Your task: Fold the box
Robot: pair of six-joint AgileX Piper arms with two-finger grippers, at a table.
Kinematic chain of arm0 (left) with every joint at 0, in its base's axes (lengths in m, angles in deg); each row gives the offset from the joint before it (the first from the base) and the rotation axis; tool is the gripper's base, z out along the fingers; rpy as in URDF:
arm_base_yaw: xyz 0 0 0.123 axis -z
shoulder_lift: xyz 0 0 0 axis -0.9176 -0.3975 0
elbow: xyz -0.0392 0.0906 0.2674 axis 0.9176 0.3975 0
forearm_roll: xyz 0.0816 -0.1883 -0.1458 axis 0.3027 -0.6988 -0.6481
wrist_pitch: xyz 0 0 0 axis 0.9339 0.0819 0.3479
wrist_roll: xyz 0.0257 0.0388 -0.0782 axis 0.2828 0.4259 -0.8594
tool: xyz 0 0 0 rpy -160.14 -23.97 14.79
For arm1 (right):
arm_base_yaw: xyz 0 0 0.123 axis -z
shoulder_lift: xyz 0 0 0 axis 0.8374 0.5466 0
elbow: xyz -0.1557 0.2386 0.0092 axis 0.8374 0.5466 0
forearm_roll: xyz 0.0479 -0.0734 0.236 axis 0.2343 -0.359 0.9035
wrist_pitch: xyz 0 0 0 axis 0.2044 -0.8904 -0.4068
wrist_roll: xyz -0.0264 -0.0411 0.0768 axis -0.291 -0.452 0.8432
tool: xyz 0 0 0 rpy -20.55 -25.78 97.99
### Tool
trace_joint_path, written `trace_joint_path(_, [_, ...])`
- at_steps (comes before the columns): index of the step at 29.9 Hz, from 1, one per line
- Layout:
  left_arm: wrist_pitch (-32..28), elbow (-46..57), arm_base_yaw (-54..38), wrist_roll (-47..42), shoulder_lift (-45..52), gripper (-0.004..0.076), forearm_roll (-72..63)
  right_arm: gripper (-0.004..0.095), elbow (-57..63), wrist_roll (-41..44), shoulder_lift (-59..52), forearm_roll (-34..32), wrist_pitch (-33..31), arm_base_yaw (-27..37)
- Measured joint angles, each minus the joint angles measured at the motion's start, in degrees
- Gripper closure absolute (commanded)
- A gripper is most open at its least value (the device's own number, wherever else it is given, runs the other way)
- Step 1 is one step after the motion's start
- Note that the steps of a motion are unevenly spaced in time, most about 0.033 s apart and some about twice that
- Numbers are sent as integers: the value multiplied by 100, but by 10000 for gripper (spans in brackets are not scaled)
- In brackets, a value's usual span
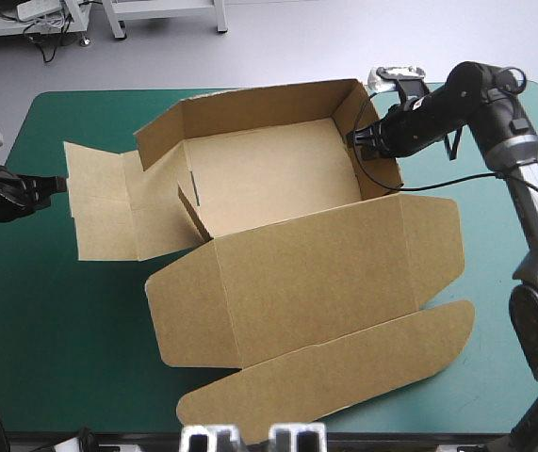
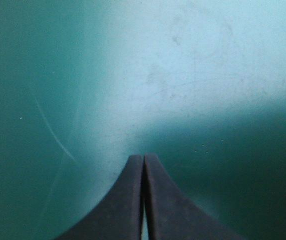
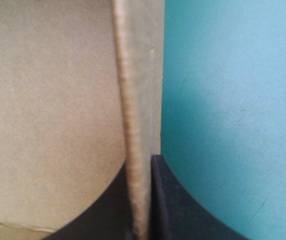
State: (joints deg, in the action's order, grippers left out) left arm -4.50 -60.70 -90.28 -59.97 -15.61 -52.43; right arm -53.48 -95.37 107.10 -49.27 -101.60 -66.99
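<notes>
Right claw (image 3: 141,161) pinching box (image 1: 278,169) wall, lid (image 1: 325,273) flat

The right arm (image 1: 512,141) has rounded black joints and silver-grey links; the left arm (image 1: 0,195) is black. The left end effector (image 2: 143,156) and right end effector (image 3: 144,160) bear broad black fins.

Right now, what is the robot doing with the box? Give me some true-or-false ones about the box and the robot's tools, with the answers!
1. The right tool pinches a wall of the box. True.
2. The left tool is wide open. False: it is shut on nothing, over the teal-green cover.
3. The lid stands straight up. False: it lies flat on the cover, toward the near edge.
4. The box's left flap lies flat. True.
</notes>
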Motion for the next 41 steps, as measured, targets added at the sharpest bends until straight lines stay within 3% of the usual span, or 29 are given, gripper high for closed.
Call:
trace_joint_path(16, [451, 0, -157, 1409, -883, 734, -3699, 927, -33, 710, -1379, -619, -91, 0])
trace_joint_path(41, [469, 0, 656, 1422, -364, 734, -4544, 927, -33, 405, -1146, -295, 576, 0])
